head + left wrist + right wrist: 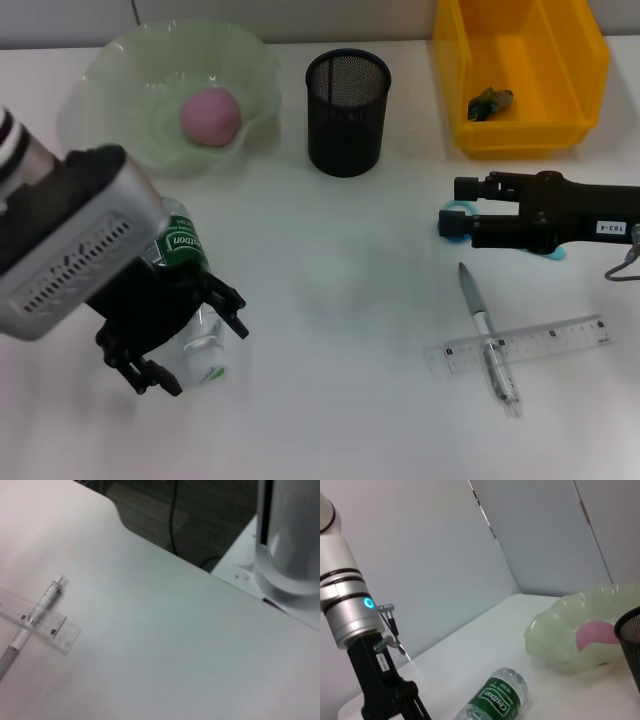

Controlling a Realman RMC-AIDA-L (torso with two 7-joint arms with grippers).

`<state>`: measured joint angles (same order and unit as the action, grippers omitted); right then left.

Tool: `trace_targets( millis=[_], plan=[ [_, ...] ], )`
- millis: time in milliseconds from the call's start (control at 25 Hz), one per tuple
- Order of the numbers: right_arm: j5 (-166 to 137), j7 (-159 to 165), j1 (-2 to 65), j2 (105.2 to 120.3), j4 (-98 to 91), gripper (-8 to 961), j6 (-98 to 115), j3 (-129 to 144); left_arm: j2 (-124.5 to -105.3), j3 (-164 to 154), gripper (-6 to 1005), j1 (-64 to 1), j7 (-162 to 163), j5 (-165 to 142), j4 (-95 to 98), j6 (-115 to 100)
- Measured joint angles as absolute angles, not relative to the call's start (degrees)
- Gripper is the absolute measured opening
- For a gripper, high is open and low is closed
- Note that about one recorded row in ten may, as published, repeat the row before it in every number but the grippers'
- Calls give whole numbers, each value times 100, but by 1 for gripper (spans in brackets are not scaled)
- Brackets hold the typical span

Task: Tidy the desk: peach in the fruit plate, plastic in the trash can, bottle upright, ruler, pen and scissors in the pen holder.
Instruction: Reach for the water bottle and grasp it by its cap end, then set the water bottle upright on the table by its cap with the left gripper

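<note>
The peach (210,115) was already sat in the fruit plate (120,70) at the far-left corner, and some plastic (489,102) was binned. The bottle (190,300) was still lying down near the left edge, straddled by the open, empty left gripper (190,345). The scissors (455,225) were lying beneath the open right gripper (462,212), while pen (487,335) and ruler (520,345) were left near the front-right.

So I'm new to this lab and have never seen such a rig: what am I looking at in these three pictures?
A two-armed robot tidying a desk. The big picture is from its head camera; the others are from its wrists. The left gripper hangs open over a lying bottle. The right gripper is above blue-handled scissors; it is open. A peach sits in the fruit plate, plastic in the yellow bin. A pen lies across a ruler, near an empty pen holder.
</note>
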<state>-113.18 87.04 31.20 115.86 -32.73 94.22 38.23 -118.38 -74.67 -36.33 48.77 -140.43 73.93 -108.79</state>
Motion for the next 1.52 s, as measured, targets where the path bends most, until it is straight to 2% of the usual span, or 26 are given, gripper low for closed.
trace_targets(
  millis=[560,1040,1240,1520],
  plan=[
    [-11301,8757,3094,11593,-3322,766,9509,3805,-11864,-8998,825,-3602,4891,-14593,7354,-9721],
    [-11176,8733,3031,11556,-3337,766,9708,3722,-11875,-9274,756,-3546,4896,-14789,7438,-9616],
    [-11169,8723,2973,11549,-3406,766,9742,3669,-11874,-9294,527,-3358,4861,-14732,7670,-9605],
    [-11169,8713,2946,11549,-3419,767,9856,3665,-11869,-8825,475,-3274,4989,-14315,7950,-10015]
  ],
)
